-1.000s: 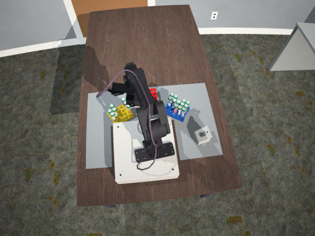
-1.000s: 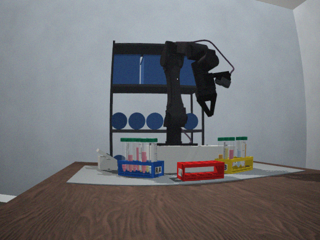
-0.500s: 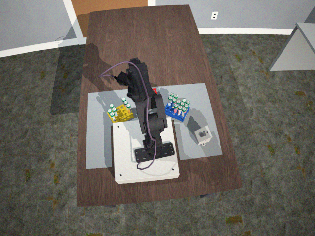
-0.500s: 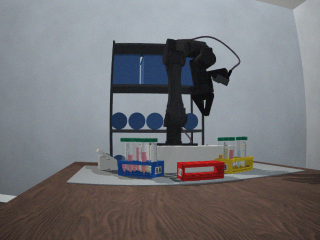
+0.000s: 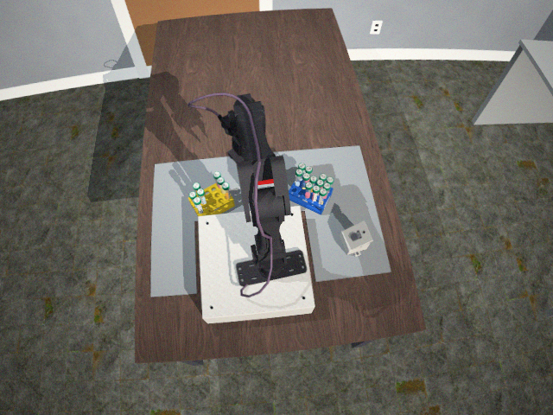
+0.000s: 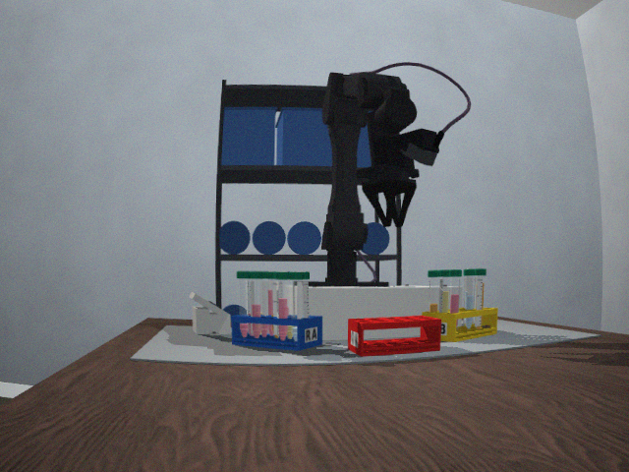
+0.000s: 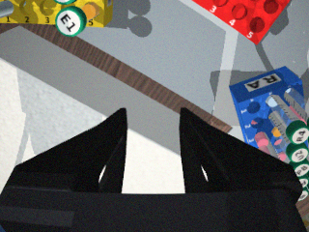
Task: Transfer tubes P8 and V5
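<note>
Plainly, the gripper [image 6: 394,224] [image 7: 153,117] is empty: its fingers stand partly apart, at a narrow to middling spread, with nothing between them. It points down from the arm [image 5: 268,205] [image 6: 342,203], raised well above the racks. The arm stands on a white block [image 5: 223,268] [image 6: 375,310] near the counter's base-side edge.

Tube P8 [image 7: 302,170] is in the blue rack RA [image 5: 308,206] [image 6: 238,321] [image 7: 290,77], its lettered green-rimmed cap showing in the wrist view beside those marked U2 and R4. I cannot read its well, nor can I pick out V5 among the caps. RA sits towards the right edge of the counter [image 5: 250,54] [image 6: 305,421] [image 7: 116,72], on the pale mat [image 5: 172,250] [image 6: 177,347] [image 7: 159,58].

The yellow rack RB [image 5: 207,212] [image 6: 489,313] [image 7: 106,10] sits towards the left edge, with tubes in two groups at its ends; cap E1 [image 7: 70,21] shows near its column 5. Between them, further towards the far edge, the red rack QR [image 5: 265,182] [image 6: 431,324] [image 7: 258,36] is mostly hidden by the arm from above. A white box [image 5: 359,234] [image 6: 205,320] stands nearer the right edge, towards the base-side right corner.
</note>
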`<state>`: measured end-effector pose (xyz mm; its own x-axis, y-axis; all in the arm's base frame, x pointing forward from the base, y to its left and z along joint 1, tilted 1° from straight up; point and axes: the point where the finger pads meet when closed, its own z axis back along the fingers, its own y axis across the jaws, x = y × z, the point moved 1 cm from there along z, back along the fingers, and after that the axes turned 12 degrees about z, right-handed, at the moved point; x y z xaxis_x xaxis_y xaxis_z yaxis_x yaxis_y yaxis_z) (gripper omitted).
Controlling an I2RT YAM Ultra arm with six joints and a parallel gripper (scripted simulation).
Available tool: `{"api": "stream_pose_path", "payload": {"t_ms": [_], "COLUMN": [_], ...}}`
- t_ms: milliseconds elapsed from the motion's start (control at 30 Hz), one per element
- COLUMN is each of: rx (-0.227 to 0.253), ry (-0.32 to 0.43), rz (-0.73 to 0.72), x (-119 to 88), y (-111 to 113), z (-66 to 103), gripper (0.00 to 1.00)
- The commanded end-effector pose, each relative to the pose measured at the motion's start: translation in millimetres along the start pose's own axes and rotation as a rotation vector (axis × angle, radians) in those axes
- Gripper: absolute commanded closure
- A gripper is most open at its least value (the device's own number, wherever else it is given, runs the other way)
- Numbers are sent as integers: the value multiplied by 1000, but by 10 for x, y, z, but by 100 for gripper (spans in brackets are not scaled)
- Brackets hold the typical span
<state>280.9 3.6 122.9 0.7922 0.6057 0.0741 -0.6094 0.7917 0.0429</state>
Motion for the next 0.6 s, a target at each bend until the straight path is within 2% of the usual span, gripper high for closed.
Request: {"api": "stream_pose_path", "payload": {"t_ms": [0,67,267,333,400,467,567], "rx": [-16,-19,-35,-49,-49,-38,-38], "ry": [23,32,55,47,47,84,84], "rz": [-158,-213,-422,-481,-481,-538,-543], "x": [-6,15,-41,-12,-12,-105,-124], "y": [-146,-121,-303,-350,-350,-323,-352], "z": [56,54,61,-14,-14,-189,-239], "gripper": [70,70,70,70,70,70,70]}}
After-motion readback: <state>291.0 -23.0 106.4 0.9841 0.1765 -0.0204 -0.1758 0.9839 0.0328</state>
